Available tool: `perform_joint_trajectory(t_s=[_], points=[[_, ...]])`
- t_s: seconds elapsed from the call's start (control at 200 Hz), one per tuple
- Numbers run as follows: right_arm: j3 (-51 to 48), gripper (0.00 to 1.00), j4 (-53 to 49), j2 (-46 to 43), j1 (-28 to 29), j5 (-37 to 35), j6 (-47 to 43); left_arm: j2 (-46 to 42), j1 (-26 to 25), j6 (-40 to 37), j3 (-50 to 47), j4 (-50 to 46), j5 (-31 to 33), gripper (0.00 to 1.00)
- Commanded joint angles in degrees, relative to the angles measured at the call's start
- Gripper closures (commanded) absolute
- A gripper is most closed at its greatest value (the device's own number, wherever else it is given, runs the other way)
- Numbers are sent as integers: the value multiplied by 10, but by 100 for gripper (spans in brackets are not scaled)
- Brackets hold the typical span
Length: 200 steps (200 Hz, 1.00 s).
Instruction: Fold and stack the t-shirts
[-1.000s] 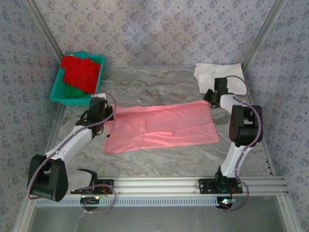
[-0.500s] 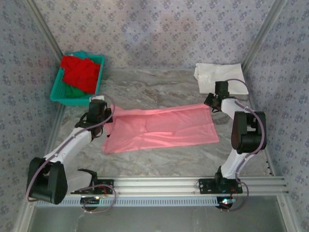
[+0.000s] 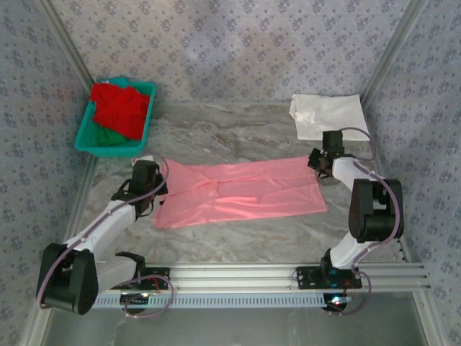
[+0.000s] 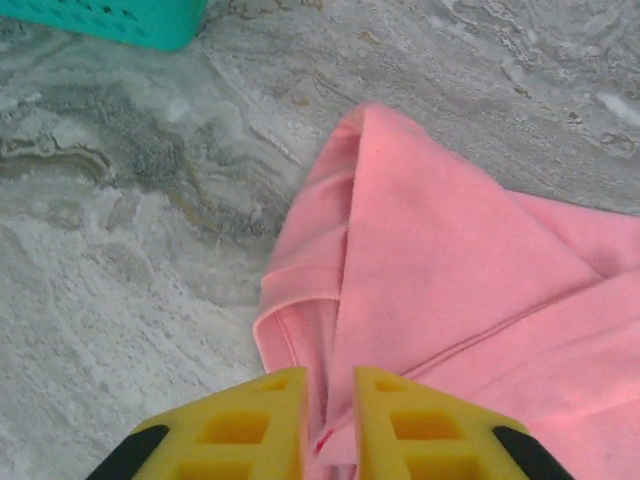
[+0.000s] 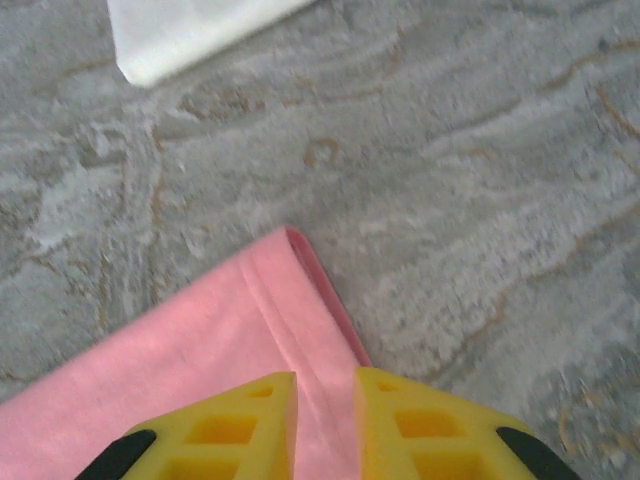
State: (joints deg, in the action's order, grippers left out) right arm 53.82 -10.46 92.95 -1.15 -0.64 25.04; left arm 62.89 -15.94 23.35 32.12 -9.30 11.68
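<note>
Pink t-shirt point(image 3: 245, 191) spans left pincer point(image 4: 330, 390), right pincer point(image 5: 325, 390) (gripped).

A robot test booth: patterned panels point(image 3: 238, 50) enclose the marble-look table point(image 3: 238, 133), with an aluminium mounting rail point(image 3: 245, 272) along its near edge.

The left arm point(image 3: 108, 216) and right arm point(image 3: 344, 244) have white links, black joint housings and thin looped cables point(image 3: 353, 130); the left hand point(image 4: 328, 388) and right hand point(image 5: 325, 388) have yellow latticed fingers point(image 4: 250, 425).

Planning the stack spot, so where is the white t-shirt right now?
In the top view the white t-shirt lies at the far right corner of the table, just beyond the right gripper and the pink t-shirt.
</note>
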Motion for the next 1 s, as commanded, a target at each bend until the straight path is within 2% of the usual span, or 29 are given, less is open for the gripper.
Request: perform_joint_trajectory(t_s=[0.0,0.18,0.33,0.43,0.565,0.665,0.755,0.904,0.994], points=[[-16,76,-35,-46,-7,-5,2,-30,-13,19,-22,6,-46,80],[-26,70,-20,-96,19,48,-13,-13,-18,-29,10,-12,-70,74],[-76,69,77,-115,92,89,-38,111,-33,-83,132,-59,-104,68],[-129,67,163,-132,150,104,-50,199,-37,-106,207,-78,-153,63],[-178,65,229,-145,228,62,-81,305,-49,-134,292,-110,-195,58],[-219,64,282,-167,262,15,-95,365,-64,-152,344,-143,-202,56],[-244,63,314,-182,271,-10,-96,402,-71,-164,362,-143,-223,54],[-228,63,273,-193,271,-35,-101,446,-75,-162,383,-136,-240,54],[-225,62,260,-198,271,-39,-101,461,-78,-159,389,-135,-240,64]])
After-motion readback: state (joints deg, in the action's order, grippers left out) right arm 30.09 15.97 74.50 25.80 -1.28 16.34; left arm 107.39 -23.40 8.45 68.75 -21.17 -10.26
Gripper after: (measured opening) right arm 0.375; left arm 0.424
